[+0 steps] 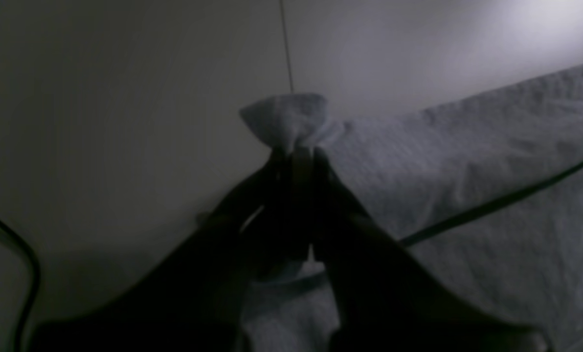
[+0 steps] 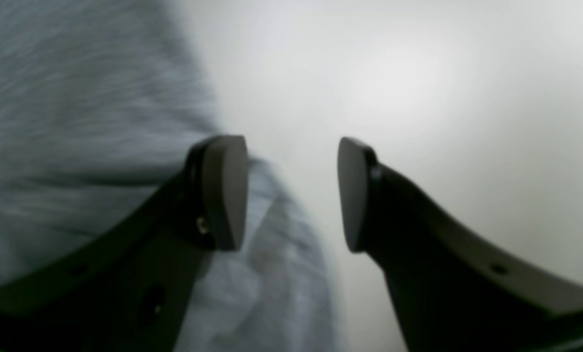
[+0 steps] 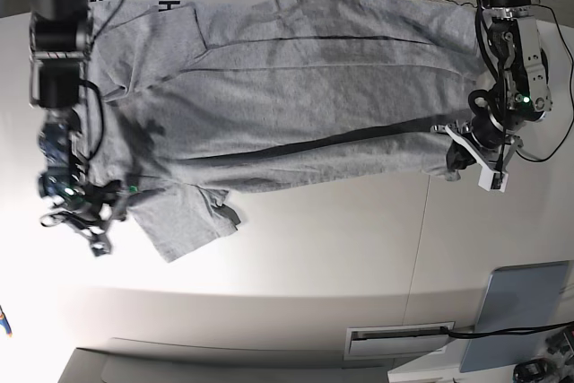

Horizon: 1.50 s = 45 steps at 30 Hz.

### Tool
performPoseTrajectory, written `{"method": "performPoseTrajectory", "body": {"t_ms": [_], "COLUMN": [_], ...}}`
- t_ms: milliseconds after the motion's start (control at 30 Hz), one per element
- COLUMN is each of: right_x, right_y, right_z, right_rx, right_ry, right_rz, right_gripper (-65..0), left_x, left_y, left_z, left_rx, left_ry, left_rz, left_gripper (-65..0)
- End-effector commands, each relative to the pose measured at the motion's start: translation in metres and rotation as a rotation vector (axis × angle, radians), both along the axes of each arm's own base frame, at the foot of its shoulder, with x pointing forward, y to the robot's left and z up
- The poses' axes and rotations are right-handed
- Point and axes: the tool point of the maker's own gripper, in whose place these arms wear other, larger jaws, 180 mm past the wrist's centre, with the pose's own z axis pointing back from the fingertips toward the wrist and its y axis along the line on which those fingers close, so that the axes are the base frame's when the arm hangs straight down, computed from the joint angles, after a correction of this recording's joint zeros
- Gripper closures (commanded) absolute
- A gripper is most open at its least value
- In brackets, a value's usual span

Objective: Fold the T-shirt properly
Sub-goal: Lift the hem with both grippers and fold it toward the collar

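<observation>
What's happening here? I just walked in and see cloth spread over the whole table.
A two-armed robot is folding a grey T-shirt laid flat on the white table. The left gripper is shut on a bunched corner of the fabric. The right gripper is open over the shirt's edge, holding nothing.

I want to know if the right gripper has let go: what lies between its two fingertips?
Nothing: in the right wrist view the right gripper stands open over the T-shirt's edge, with bare table beyond it.
</observation>
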Motion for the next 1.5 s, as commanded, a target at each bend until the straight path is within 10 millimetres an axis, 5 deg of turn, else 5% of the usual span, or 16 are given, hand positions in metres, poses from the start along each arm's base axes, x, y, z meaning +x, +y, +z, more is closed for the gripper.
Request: {"method": "performPoseTrajectory", "body": {"t_ms": [0,200,400,600,700,900,1067,1233,1467], "right_x": [0.021,0.035,0.013,0.004,0.009,0.019,0.005,-0.037,-0.107], "right_y": [-0.002,0.01,0.008,0.003,0.004,0.002,-0.006,-0.017,-0.018], "right_z": [0.021,0.002,-0.025,-0.029,-0.026,0.005,0.053,0.095,0.103], "right_rx": [0.005,0.065,0.025,0.012,0.017,-0.029,-0.101,-0.285,-0.368], "right_ry": [-0.056,0.021,0.18,0.223,0.194,0.126,0.007,-0.082,-0.095], "right_rz": [-0.012,-0.085,-0.11,-0.122,-0.115,-0.09,-0.063,-0.054,-0.046], "right_gripper": [-29.4,-29.4,-27.8,-2.8,0.0,0.0,0.0,0.0,0.0], "left_x": [0.01,0.01,0.01,0.01,0.01,0.009,0.006,0.003,-0.027], "left_y": [0.005,0.009,0.009,0.009,0.009,0.01,0.015,0.019,0.02], "left_z": [0.017,0.015,0.015,0.015,0.015,0.014,0.013,0.018,0.019], "left_rx": [0.014,0.041,0.041,0.041,0.041,0.046,0.051,0.017,0.041], "left_ry": [-0.057,-0.049,-0.05,-0.05,-0.05,-0.046,-0.032,-0.021,0.034], "left_rz": [0.0,0.005,0.005,0.005,0.005,0.005,0.016,0.028,-0.024], "left_gripper": [0.0,0.0,0.0,0.0,0.0,0.0,0.0,0.0,0.0]}}
